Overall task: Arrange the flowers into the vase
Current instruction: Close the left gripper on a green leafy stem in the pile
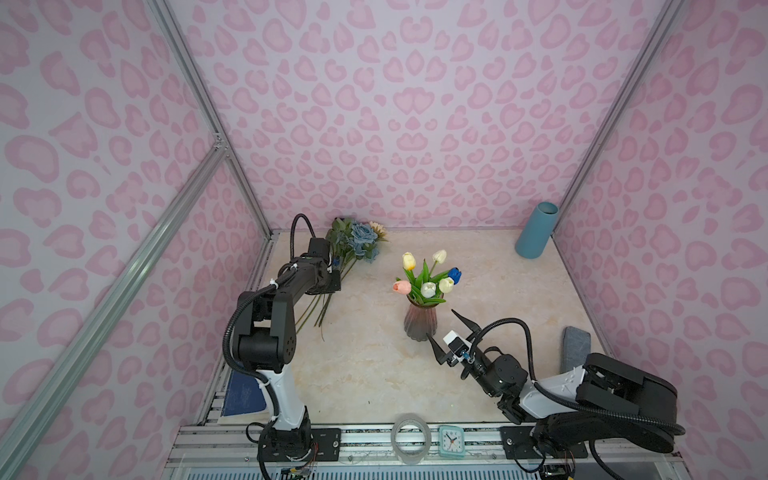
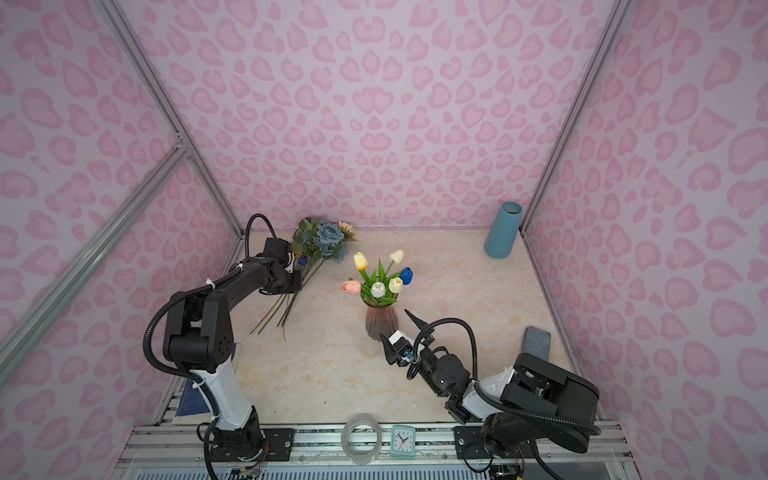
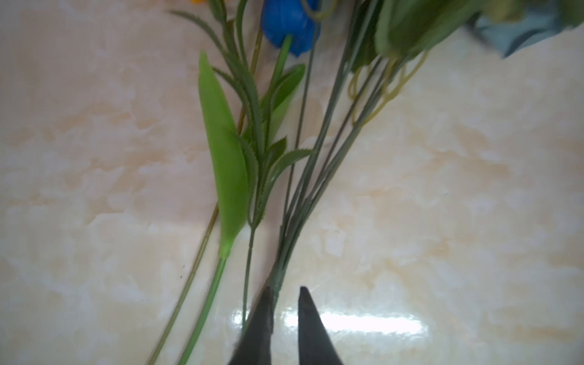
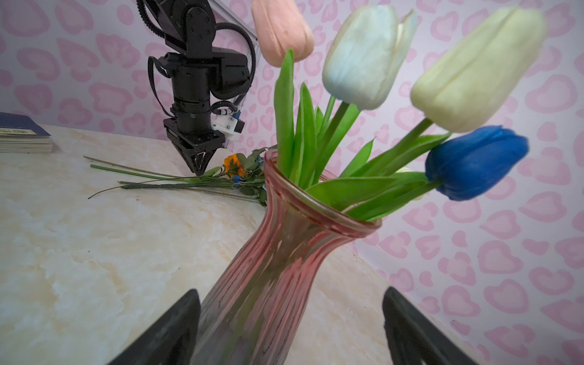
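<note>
A ribbed pink glass vase (image 1: 420, 322) (image 4: 284, 252) stands mid-table and holds several tulips (image 1: 428, 274): pink, white, cream and blue. More flowers lie at the back left: a dusty-blue rose bunch (image 1: 361, 239), a blue tulip (image 3: 289, 25) and an orange bloom (image 4: 233, 162). Their stems (image 1: 320, 307) point toward the front. My left gripper (image 3: 286, 289) is down at the stems. Its jaws stand a narrow gap apart, and the bunch's dark wrapped stem (image 3: 275, 281) lies against one finger. My right gripper (image 1: 441, 323) (image 4: 289, 290) is wide open, its fingers flanking the vase's lower body.
A teal cylinder vase (image 1: 536, 230) stands in the back right corner. A grey pad (image 1: 575, 349) lies at the right edge and a blue book (image 1: 243, 395) at the front left. A tape roll (image 1: 410, 442) and a small clock (image 1: 451, 441) sit on the front rail.
</note>
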{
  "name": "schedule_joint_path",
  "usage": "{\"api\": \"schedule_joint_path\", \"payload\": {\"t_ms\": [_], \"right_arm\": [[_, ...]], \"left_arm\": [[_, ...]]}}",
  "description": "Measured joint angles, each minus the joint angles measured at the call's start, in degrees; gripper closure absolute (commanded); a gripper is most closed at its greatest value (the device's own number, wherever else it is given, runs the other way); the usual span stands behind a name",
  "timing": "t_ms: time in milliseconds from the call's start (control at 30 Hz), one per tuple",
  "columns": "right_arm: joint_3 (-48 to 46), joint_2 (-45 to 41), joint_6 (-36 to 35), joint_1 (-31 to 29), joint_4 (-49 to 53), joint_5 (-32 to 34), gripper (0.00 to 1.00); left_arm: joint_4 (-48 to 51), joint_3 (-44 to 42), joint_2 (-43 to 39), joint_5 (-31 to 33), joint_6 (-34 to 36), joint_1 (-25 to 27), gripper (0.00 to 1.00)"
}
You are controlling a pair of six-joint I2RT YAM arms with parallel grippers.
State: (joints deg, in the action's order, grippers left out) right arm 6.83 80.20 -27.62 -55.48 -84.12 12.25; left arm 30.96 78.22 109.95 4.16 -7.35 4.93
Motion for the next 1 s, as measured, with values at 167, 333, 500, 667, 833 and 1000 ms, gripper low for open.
{"api": "schedule_joint_path", "payload": {"t_ms": [167, 333, 500, 667, 833, 1000], "right_arm": [[0.3, 0.1, 0.0, 0.0, 0.2, 0.2, 0.1], [0.8, 0.5, -0.3, 0.0, 0.6, 0.2, 0.1], [0.8, 0.5, -0.4, 0.0, 1.3, 0.3, 0.09], [0.8, 0.4, -0.5, -0.1, 1.6, 0.4, 0.09], [0.8, 0.4, -0.6, -0.3, 2.0, 0.9, 0.09], [0.8, 0.4, -0.6, -0.3, 2.3, 1.1, 0.09]], "left_arm": [[3.7, 1.5, 1.6, 6.1, 1.9, -0.9, 0.73], [5.2, 2.4, 3.2, 8.2, 3.7, -2.3, 0.7], [5.6, 2.8, 5.4, 7.8, 5.2, -2.6, 0.73], [5.8, 3.3, 6.2, 6.5, 5.9, -2.6, 0.84], [5.7, 3.5, 6.8, 6.1, 6.1, -2.6, 0.9], [5.7, 3.7, 7.4, 6.1, 6.6, -2.6, 0.88]]}}
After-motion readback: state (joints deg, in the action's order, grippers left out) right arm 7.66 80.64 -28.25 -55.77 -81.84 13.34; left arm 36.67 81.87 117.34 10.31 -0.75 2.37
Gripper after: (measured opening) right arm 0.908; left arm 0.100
